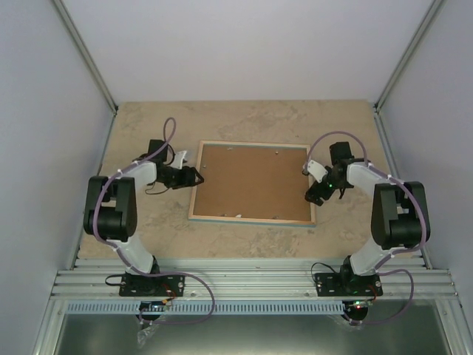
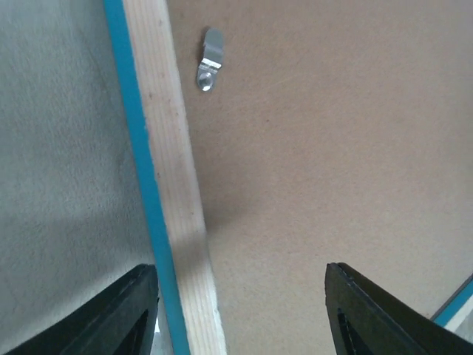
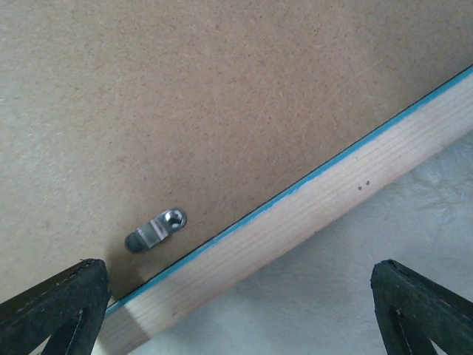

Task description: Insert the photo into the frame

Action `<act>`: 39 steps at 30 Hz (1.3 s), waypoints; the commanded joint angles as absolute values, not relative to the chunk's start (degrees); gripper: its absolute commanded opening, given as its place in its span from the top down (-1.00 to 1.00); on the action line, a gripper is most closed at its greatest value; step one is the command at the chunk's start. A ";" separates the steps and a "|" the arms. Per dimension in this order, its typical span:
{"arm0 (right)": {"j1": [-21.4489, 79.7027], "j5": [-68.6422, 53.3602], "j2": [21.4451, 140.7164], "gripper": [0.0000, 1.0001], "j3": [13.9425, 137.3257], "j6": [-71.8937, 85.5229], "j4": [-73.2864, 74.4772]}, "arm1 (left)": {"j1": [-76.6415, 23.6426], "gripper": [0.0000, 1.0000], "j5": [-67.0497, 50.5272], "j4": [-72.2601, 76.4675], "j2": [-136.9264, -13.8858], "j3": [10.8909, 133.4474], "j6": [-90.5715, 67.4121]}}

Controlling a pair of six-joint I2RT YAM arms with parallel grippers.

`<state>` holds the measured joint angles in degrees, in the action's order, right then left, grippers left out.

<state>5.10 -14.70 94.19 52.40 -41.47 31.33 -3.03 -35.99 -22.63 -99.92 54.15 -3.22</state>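
Looked down on a beige, mottled worktop boxed in by pale walls. Found the frame lying flat about mid-worktop, bare-wood face up, long sides parallel to the near edge, with a turquoise strip along its outer edge. Saw a brown board filling its opening. Spotted a small metal clip lying on the board close inside the left rim, and a second clip likewise close inside the right rim.

Found the left gripper at the frame's left rim, about halfway along it. Saw it spread in its wrist view, with one dark finger over the worktop, the other over the board and the wooden rim between them, pinching nothing.

Found the right gripper at the right rim, nearer the frame's near-right corner. Saw it spread very wide in its own view, straddling the rim the same way, one finger over the board by the second clip, the other over bare worktop, clamped on nothing. Could not tell whether any fingertip touched the surface below.
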 commanded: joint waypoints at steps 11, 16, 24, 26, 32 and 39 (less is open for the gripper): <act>3.96 -23.74 90.42 -0.95 64.87 -40.82 35.64 | -3.34 -0.72 -26.91 -31.09 -86.95 61.85 16.80; 3.95 -28.74 98.88 -0.95 74.46 -38.94 34.06 | -3.35 -0.76 -28.96 -35.91 -95.42 70.58 21.33; 4.62 -35.40 112.97 -0.91 90.25 -33.50 34.95 | -3.40 -0.98 -29.92 -38.88 -101.07 79.26 23.47; 5.25 -35.49 114.74 -0.92 92.71 -34.35 35.46 | -3.40 -0.99 -28.74 -39.80 -101.52 80.28 24.86; 9.28 -35.70 120.64 -0.93 100.18 -37.90 38.99 | -3.35 -0.99 -23.08 -39.93 -101.26 80.79 22.86; 15.88 -33.88 127.41 -0.92 104.07 -38.97 36.68 | -3.42 -0.99 -17.11 -39.45 -99.62 78.99 21.71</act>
<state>12.67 -33.89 123.63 102.15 -37.10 36.82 -3.11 -21.21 -38.70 -101.01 79.83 21.91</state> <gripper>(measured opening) 0.960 0.994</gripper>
